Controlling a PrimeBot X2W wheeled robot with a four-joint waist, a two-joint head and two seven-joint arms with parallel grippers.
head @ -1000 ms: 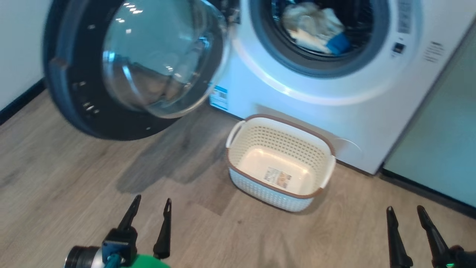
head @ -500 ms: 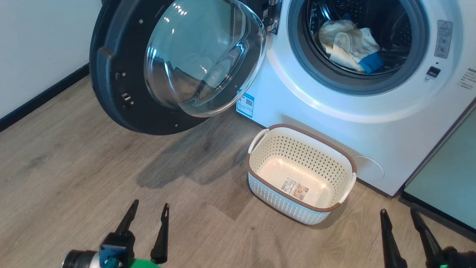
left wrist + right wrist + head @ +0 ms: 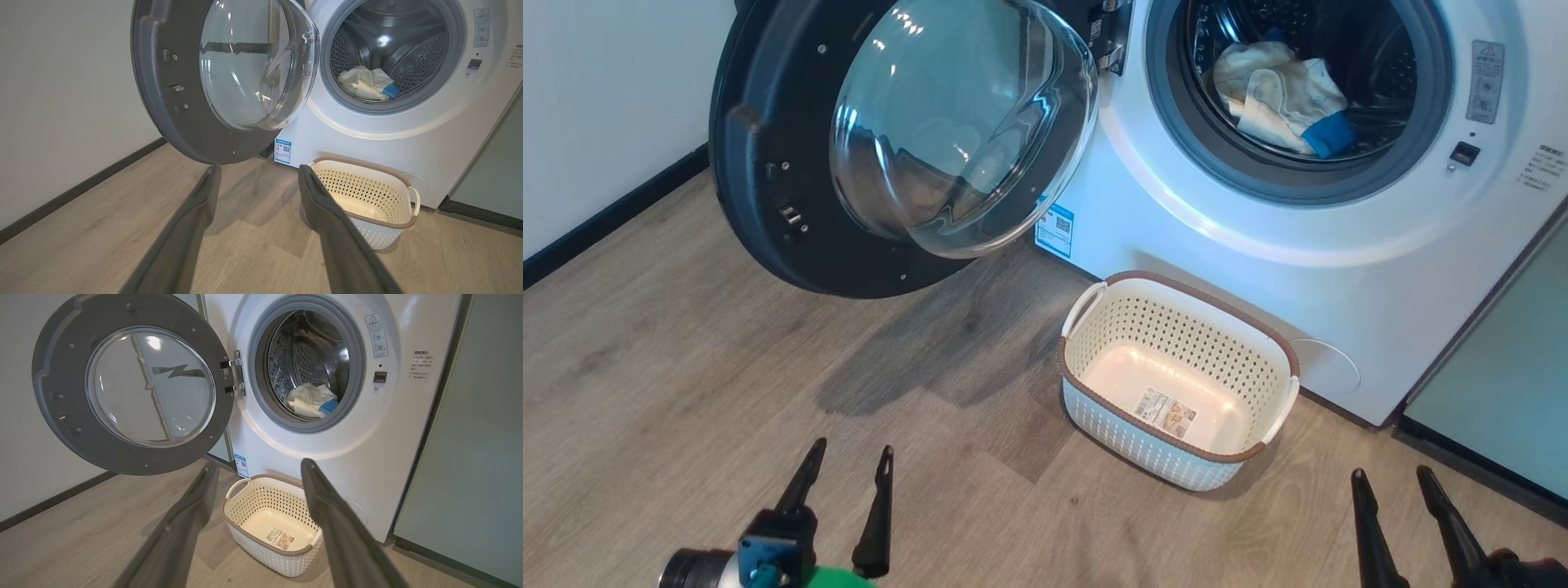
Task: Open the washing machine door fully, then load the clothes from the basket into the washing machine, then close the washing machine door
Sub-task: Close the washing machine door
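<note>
Facing me is the white washing machine, standing on the wooden floor with a pale green cabinet just beside it on my right. Its round door hangs wide open on my left. The black rim sits clear of the floor and the glass bowl bulges toward me. The drum is uncovered, ringed by a grey gasket.

The basket stands upright on the floor just in front of the machine, below the drum mouth and near the round service flap. I can see its cream bottom and the label sticker on it.

The clothes lie in a loose heap inside the drum, pale yellow with a blue cuff at the right end.

My left gripper hovers low over the floor at the lower left, fingers spread with nothing between them. My right gripper hovers at the lower right, also spread and holding nothing. Both are well apart from the basket and the door.

A small blue sticker sits on the machine's lower left front, just beside the bottom of the glass bowl.
</note>
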